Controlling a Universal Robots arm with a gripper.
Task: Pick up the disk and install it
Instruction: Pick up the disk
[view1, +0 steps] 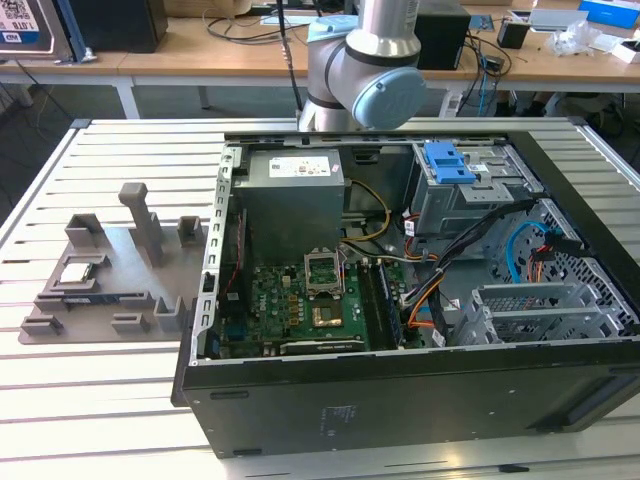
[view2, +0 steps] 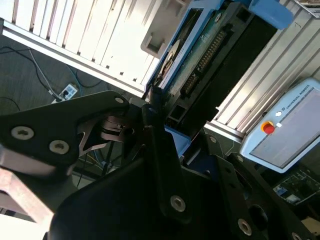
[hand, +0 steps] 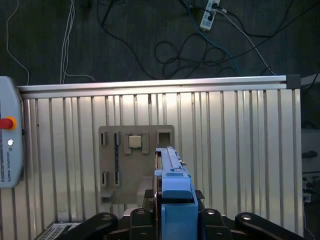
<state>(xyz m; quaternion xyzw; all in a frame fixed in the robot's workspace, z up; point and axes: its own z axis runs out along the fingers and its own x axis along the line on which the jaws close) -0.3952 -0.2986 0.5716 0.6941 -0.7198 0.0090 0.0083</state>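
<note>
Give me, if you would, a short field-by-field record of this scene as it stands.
hand: shut on the disk
disk: in its blue carrier, held edge-on above the slatted table
grey tray: lying on the table, with a small square chip seated in it
computer case: side open, on the table beside the tray

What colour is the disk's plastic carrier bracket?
Blue: the plastic carrier bracket on the flat silver disk shows best in the first wrist view.

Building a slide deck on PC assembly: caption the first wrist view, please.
Gripper holding the disk edge-on in its blue carrier, above the gray fixture plate with its square chip.
</note>
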